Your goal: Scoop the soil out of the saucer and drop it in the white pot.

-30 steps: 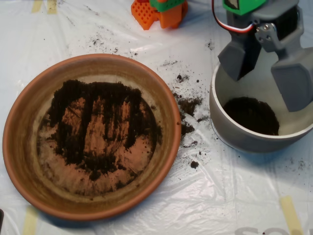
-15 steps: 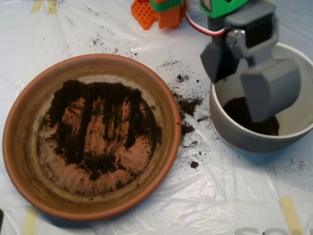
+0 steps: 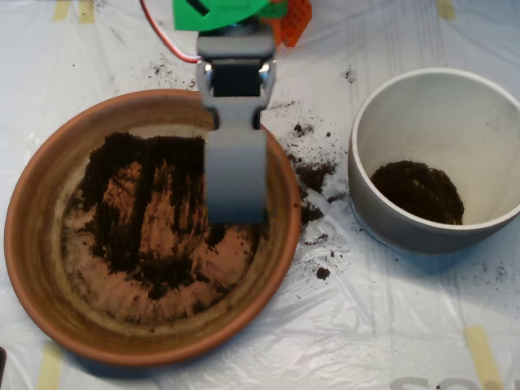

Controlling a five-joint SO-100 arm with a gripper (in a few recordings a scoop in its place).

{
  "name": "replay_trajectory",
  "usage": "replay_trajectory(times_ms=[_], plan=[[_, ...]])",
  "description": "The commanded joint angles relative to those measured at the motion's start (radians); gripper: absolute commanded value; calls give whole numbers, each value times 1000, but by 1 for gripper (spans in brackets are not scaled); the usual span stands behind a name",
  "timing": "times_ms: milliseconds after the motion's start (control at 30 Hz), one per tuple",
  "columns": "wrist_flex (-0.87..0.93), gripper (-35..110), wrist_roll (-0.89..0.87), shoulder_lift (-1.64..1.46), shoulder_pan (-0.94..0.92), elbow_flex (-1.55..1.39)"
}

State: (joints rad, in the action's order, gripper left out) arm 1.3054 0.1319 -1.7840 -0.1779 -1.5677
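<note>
soil (image 3: pixel 134 203) sits mostly in the saucer (image 3: pixel 32 244), spread thin in dark streaks and clumps over the left and middle of the dish, bare terracotta showing between the streaks, so what's left looks shallow and probably needs a low scraping pass rather than a deep bite. a smaller dark pile of it lies at the bottom of the white pot (image 3: pixel 390 219), toward the lower side, so some is in there already but most is not. loose crumbs scatter on the plastic sheet (image 3: pixel 382 325) between saucer and pot, thickest just beside the saucer's right rim, likely spill on the carry path. scoop (image 3: pixel 236 183) hangs over the upper right part of the saucer, long grey shell pointing down the picture, its lower edge over the soil near the dish centre; blurred, so contact with the soil can't be judged. looks like one solid slab from above with no gap between the halves, but it is open, and nothing seen held in it. green arm part (image 3: pixel 215 12) and orange block (image 3: pixel 294 20) at the top edge. judgement: arm is placed for another pickup, task well short of done. pot stands well apart to the right, rim clear of the saucer.
</note>
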Motion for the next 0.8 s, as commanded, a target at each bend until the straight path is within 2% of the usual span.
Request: replay_trajectory(times_ms=[0, 267, 467, 567, 767], plan=[[-75, 41, 8, -110, -72, -109], [-210, 43, 8, -58, -130, -330], [-173, 50, 29, 198, -127, -249], [-146, 44, 41, 311, -135, -173], [-187, 41, 72, 337, -124, -187]])
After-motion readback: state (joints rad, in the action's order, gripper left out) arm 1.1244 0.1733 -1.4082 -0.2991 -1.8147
